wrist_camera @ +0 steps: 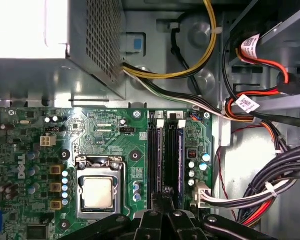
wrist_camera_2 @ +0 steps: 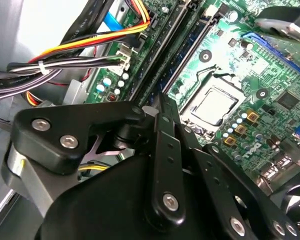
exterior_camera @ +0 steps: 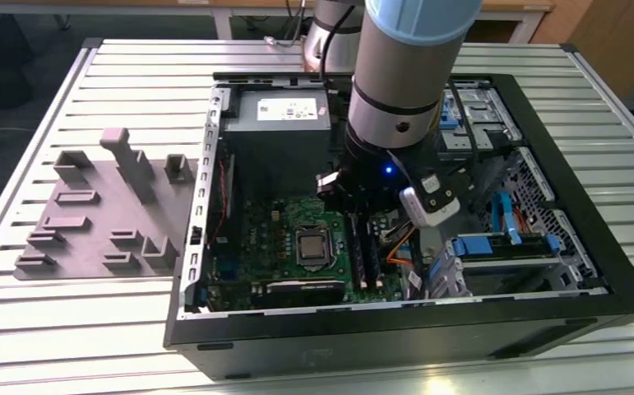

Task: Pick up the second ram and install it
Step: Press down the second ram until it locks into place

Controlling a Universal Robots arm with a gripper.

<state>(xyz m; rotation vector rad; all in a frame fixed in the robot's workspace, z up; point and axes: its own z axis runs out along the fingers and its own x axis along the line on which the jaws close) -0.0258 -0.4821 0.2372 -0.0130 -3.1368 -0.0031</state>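
Observation:
My gripper (wrist_camera: 166,194) is shut, its thin black fingers pressed together with nothing visible between them. It hangs low inside the open computer case (exterior_camera: 580,304), its tip just over the two long black memory slots (wrist_camera: 156,160) of the green motherboard (wrist_camera: 105,135). In the second wrist view the gripper (wrist_camera_2: 162,100) points down at those slots (wrist_camera_2: 182,52). The second ram cannot be told apart from the slots: dark bluish strips run along both, seen edge on. In the exterior view the arm's wrist (exterior_camera: 394,123) covers the fingers, above the slots (exterior_camera: 366,255).
The silver processor (wrist_camera: 97,192) sits beside the slots. Bundled cables (wrist_camera: 270,192) lie on the slots' other side, and the power supply box (exterior_camera: 278,123) is behind. A grey plastic fixture (exterior_camera: 97,214) with upright blocks stands on the slatted table at the exterior view's left.

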